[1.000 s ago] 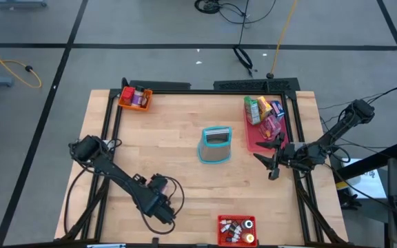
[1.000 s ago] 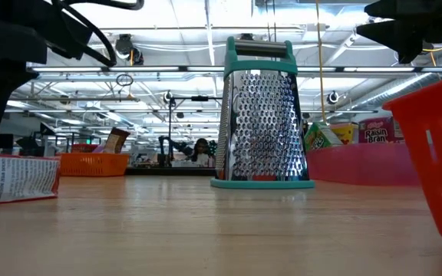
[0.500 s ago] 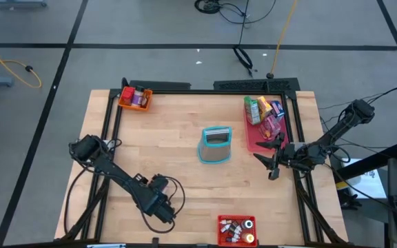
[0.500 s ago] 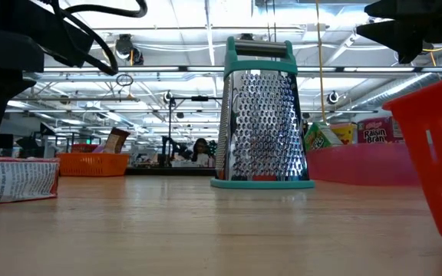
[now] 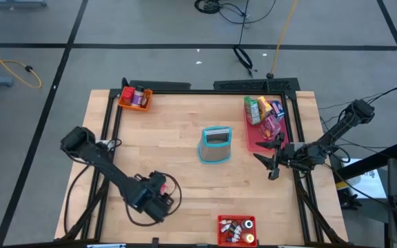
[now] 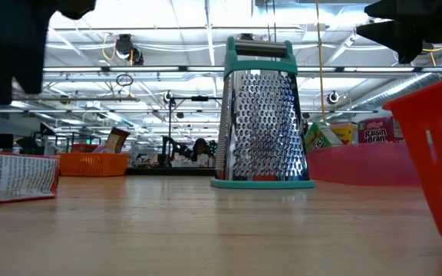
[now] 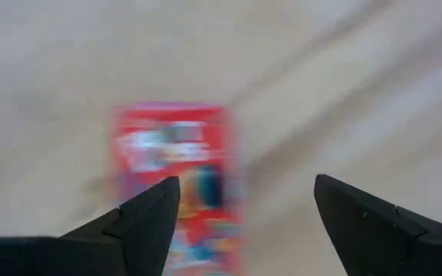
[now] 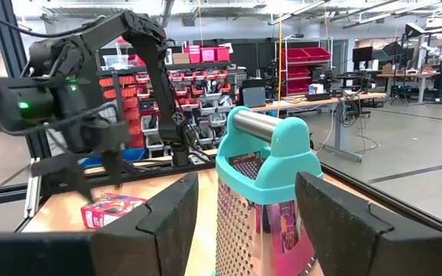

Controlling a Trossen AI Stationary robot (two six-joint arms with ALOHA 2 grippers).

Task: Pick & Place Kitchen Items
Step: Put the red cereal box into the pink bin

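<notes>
The left gripper [image 5: 158, 200] hovers over the near-left part of the desk [image 5: 178, 131], jaws apart — a red snack packet [image 7: 179, 180] lies flat on the wood just beneath them, untouched. More kitchen items [image 5: 264, 110] crowd the pink tray [image 5: 257, 143] at the far right, and small bottles [image 5: 236, 231] fill the red bin [image 5: 220, 222] at the near edge. The right gripper [image 5: 271, 160] waits at the right, jaws apart, facing the teal grater [image 5: 216, 143] at the desk's middle.
</notes>
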